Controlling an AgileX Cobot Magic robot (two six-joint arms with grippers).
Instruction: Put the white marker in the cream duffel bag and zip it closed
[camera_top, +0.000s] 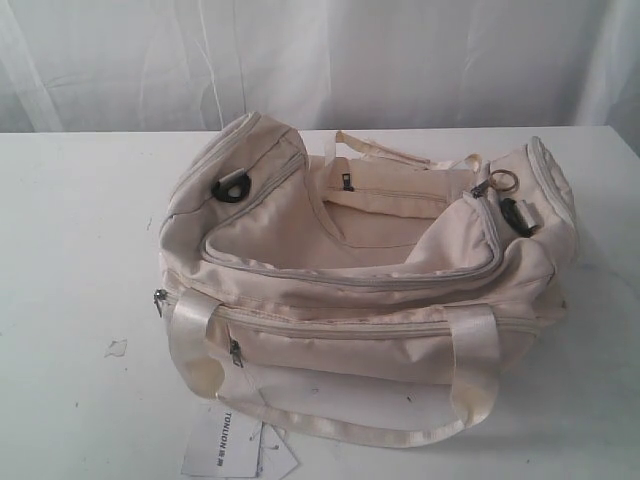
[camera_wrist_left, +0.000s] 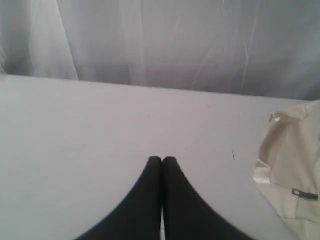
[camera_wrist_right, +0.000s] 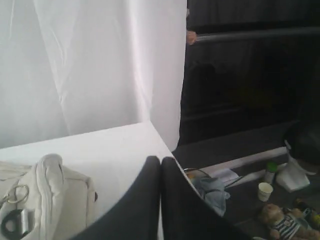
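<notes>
Both pinched together and empty, left claw and right claw flank the soft cream fabric duffel bag lengthwise — white marker unseen.

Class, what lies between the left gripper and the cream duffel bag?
Bare white table with one tiny dark mark; the left wrist view shows it between the left gripper and the cream duffel bag.

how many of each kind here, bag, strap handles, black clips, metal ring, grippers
cream duffel bag: 1
strap handles: 2
black end clips: 2
metal ring: 1
grippers, both shut: 2, the left gripper and the right gripper
total: 8
</notes>
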